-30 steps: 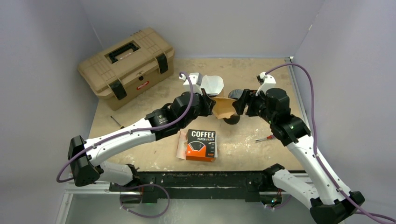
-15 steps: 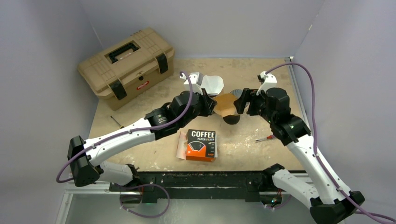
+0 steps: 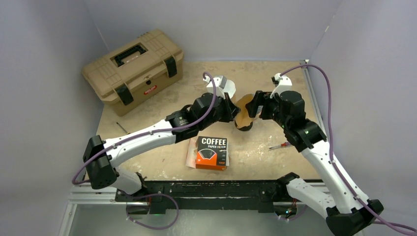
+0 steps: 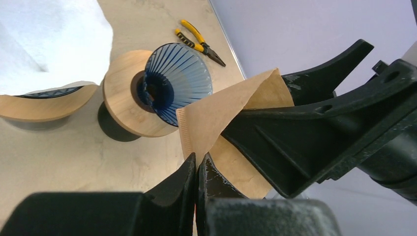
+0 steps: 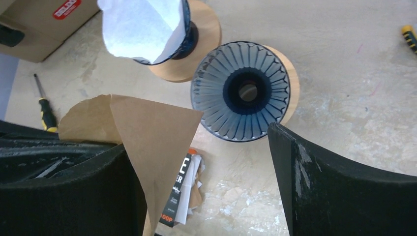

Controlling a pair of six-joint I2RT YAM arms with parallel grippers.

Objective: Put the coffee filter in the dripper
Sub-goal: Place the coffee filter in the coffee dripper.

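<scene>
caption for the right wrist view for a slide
Open right gripper, a brown coffee filter against one finger, hovers above the empty blue dripper.

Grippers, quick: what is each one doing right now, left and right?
Left gripper: closed, pinching the brown paper coffee filter.
Right gripper: open, gripping nothing.

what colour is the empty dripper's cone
Dark blue ribbed cone on a pale wooden base; clearest in the right wrist view.
</scene>
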